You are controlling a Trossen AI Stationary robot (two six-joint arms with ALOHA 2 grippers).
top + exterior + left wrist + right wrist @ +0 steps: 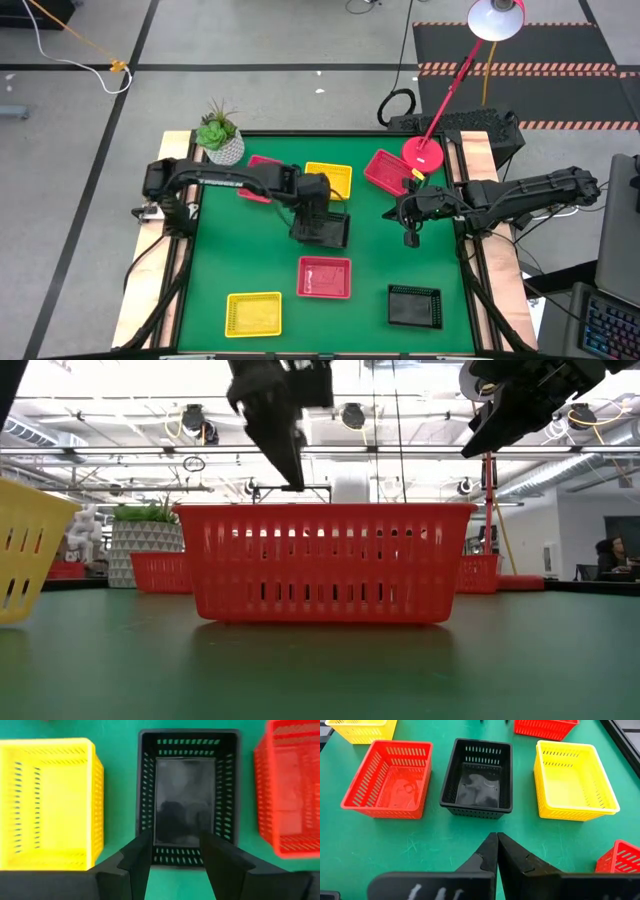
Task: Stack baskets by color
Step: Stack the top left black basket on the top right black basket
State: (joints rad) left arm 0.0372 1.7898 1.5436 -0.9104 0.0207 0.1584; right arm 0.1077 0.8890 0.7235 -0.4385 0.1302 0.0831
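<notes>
Stacking black baskets: we log the black basket (pixel 322 229) at mid-table, between a yellow basket (pixel 329 179) and a red basket (pixel 325 277). Our left gripper (pixel 175 850) hangs over it, fingers spread, holding nothing. Next, we judge, fetching the lone black basket (pixel 415 306). Our right gripper (pixel 497 851) waits pinched together, empty.

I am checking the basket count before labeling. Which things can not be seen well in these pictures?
- High view: the left gripper covers part of the black basket, so whether it is one basket or a stack is unclear.
- High view: the left arm hides part of a red basket.
- Low view: the near red basket hides most of the table behind it.
</notes>
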